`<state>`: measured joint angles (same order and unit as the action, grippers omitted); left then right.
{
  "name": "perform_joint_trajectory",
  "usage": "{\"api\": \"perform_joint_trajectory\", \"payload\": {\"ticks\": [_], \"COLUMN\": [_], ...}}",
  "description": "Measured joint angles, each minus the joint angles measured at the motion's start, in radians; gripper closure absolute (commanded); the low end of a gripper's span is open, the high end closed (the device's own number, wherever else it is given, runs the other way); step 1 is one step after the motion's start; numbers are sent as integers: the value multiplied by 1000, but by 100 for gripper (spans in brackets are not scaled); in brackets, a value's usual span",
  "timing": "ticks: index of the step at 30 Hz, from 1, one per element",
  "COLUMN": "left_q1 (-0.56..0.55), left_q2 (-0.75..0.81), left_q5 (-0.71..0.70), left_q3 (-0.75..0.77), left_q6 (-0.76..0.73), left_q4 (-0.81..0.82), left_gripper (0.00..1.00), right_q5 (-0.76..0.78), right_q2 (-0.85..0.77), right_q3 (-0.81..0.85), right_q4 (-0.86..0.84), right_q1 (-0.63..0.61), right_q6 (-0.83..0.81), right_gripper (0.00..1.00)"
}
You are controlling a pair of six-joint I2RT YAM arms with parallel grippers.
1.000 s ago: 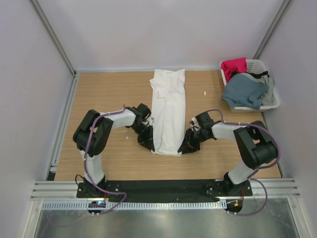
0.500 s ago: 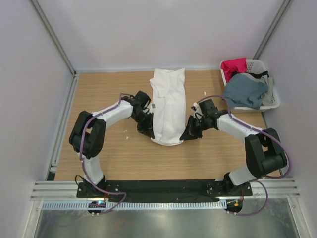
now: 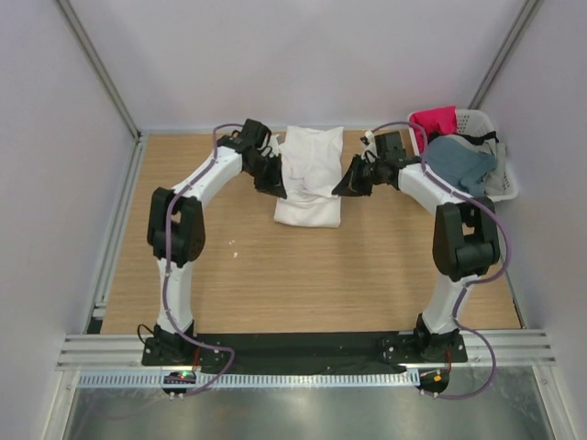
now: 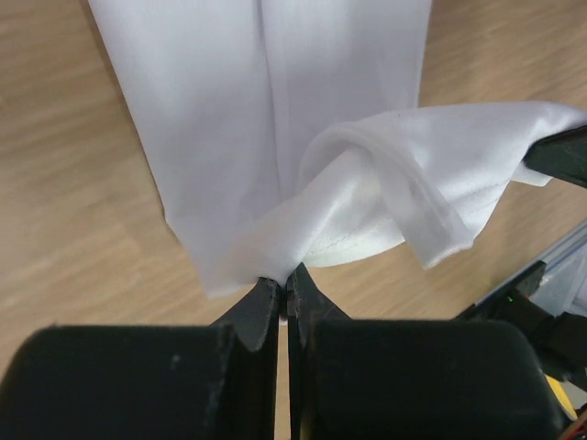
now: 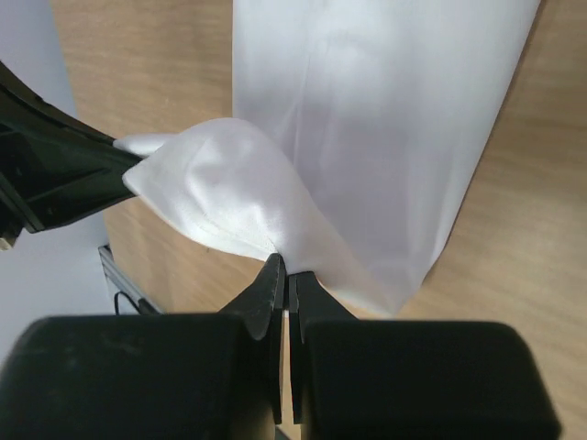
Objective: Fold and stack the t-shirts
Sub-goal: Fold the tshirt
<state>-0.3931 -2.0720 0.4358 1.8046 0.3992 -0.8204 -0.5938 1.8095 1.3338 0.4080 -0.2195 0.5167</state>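
Note:
A white t-shirt [image 3: 309, 176] lies at the far middle of the table, folded lengthwise, its near end lifted and doubled back over the rest. My left gripper [image 3: 278, 185] is shut on its left hem corner; the left wrist view shows the cloth [image 4: 275, 137] pinched at the fingertips [image 4: 285, 282]. My right gripper [image 3: 341, 188] is shut on the right hem corner, with the cloth [image 5: 367, 119] pinched at its tips [image 5: 285, 267]. A slate blue t-shirt [image 3: 452, 168] and a red-pink t-shirt [image 3: 432, 123] lie in the basket.
A white slotted basket [image 3: 500, 188] stands at the far right corner of the wooden table [image 3: 303, 275]. Grey walls close the far side and both sides. A black rail [image 3: 303, 344] with the arm bases runs along the near edge.
Both grippers have carried the shirt's near end away from the bases, toward the far wall, folding it back over the rest. Both arms are now stretched far out.

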Motion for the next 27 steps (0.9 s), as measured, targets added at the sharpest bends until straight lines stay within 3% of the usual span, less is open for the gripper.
{"api": "perform_joint_trajectory", "payload": {"ticks": [9, 17, 22, 23, 24, 26, 27], "left_q1": [16, 45, 48, 48, 48, 46, 44], "left_q2": [-272, -288, -301, -311, -323, -353, -368], "left_q5": [-26, -53, -57, -61, -66, -89, -109], "left_q3": [233, 334, 383, 395, 406, 437, 455], "left_q6": [-47, -68, -81, -88, -100, -120, -132], "left_q4": [-3, 17, 32, 38, 46, 48, 48], "left_gripper": [100, 100, 92, 78, 57, 28, 25], "right_q5": [35, 55, 66, 69, 72, 80, 91], "right_q2": [215, 245, 276, 284, 292, 306, 312], "right_q3": [153, 187, 235, 244, 254, 273, 281], "right_q4": [-50, -64, -79, -84, -87, -93, -93], "right_q1": [11, 16, 19, 19, 20, 20, 20], "right_q6": [-46, -77, -94, -97, -100, -105, -112], "right_gripper": [99, 99, 99, 99, 98, 81, 64]}}
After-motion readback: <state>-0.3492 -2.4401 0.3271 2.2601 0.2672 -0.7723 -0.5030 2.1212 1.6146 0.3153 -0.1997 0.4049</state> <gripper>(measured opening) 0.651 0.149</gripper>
